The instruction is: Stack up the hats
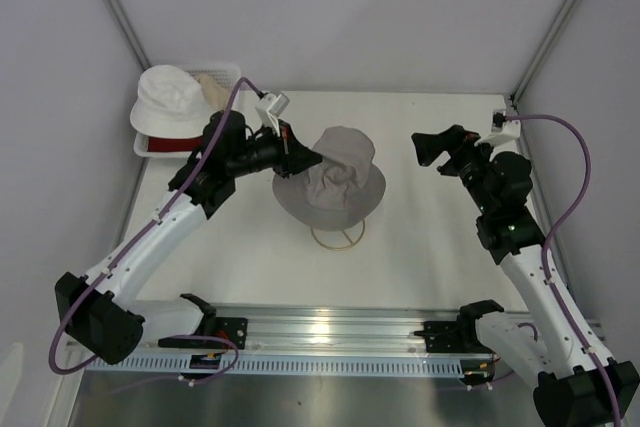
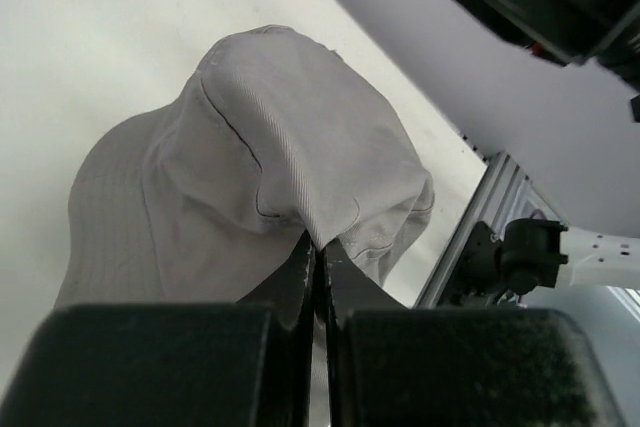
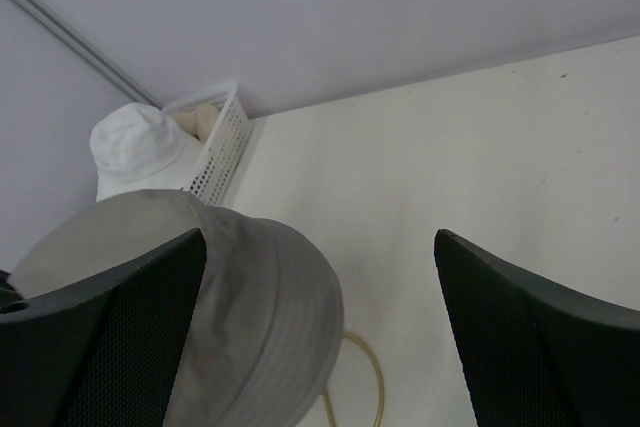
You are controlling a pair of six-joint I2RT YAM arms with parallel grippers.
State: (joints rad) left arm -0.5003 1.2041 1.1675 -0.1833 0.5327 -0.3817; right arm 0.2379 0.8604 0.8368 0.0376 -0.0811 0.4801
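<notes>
We log: grey fabric bucket hat (image 1: 335, 182) on gold wire stand (image 1: 338, 239), at tip of our left claw (image 1: 298, 152) | white fabric bucket hat (image 1: 170, 97) on white mesh basket (image 1: 228, 72), behind-left of that claw

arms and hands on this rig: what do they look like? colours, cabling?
Both left arm and right arm: white links, black joints, a purple cable looping along each. The left hand and right hand are black, two flat fingers with mesh-textured pads.

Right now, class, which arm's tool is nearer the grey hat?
Left. The left tool is pinched shut on the crown of the grey hat; the right tool hangs open off to its right, not touching it.
</notes>
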